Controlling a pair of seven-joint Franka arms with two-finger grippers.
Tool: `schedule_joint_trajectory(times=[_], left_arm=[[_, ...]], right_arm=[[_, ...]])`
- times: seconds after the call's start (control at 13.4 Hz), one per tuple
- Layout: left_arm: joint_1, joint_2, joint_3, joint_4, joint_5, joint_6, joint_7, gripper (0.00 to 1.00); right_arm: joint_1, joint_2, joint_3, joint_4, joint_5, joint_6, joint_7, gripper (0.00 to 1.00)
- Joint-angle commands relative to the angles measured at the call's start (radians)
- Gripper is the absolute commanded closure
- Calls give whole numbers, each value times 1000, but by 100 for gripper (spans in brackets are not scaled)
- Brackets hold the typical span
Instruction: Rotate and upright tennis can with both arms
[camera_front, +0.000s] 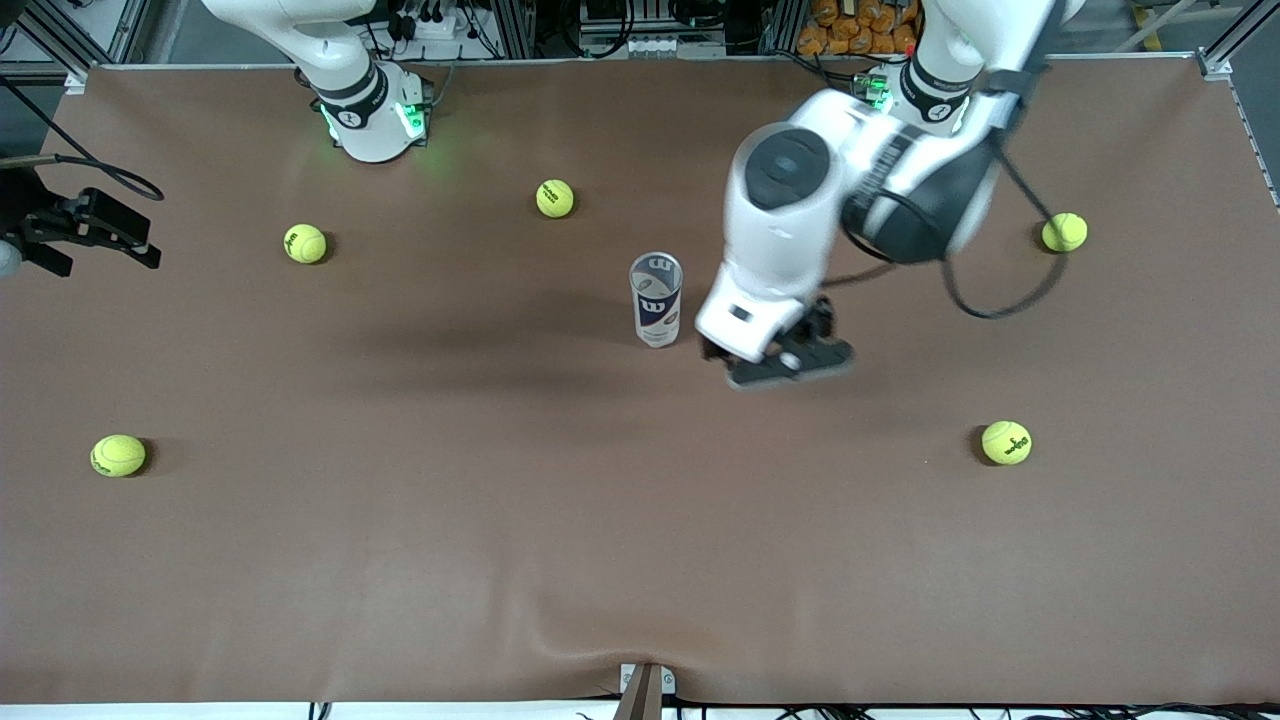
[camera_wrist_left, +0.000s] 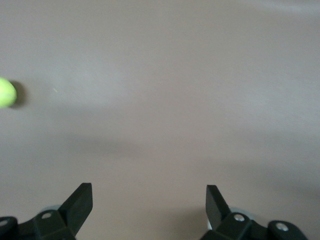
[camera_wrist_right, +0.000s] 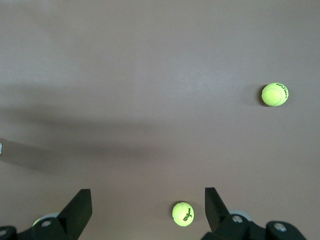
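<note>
The tennis can (camera_front: 656, 300) stands upright in the middle of the brown table, open silvery rim up, with the navy and white label and "W" logo facing the front camera. My left gripper (camera_front: 788, 366) hangs over the table just beside the can, toward the left arm's end, apart from it. In the left wrist view it (camera_wrist_left: 149, 200) is open and empty, with only bare table between the fingers. My right gripper (camera_front: 135, 245) is over the right arm's end of the table, well away from the can. In the right wrist view it (camera_wrist_right: 148, 202) is open and empty. Only the right wrist view shows the can, just a sliver at the left edge.
Several yellow-green tennis balls lie scattered on the table, among them one (camera_front: 555, 198) near the bases, one (camera_front: 1006, 442) toward the left arm's end and one (camera_front: 118, 455) toward the right arm's end. Balls also show in the right wrist view (camera_wrist_right: 182, 213) and the left wrist view (camera_wrist_left: 6, 93).
</note>
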Motion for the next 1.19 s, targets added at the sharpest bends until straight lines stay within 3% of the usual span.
schedule_joint_trajectory(times=[0.0, 0.6, 0.97, 1.12], left_arm=[[85, -12, -12, -2, -12, -14, 84, 0], [216, -57, -19, -8, -17, -58, 267, 0], [323, -72, -20, -2, -78, -66, 412, 0], [320, -107, -13, -8, -86, -74, 439, 0]], right_arm=[[-14, 5, 12, 11, 2, 0, -12, 0], [12, 0, 13, 8, 8, -48, -59, 0], [14, -12, 13, 8, 8, -84, -65, 0], [14, -11, 13, 8, 7, -81, -65, 0]])
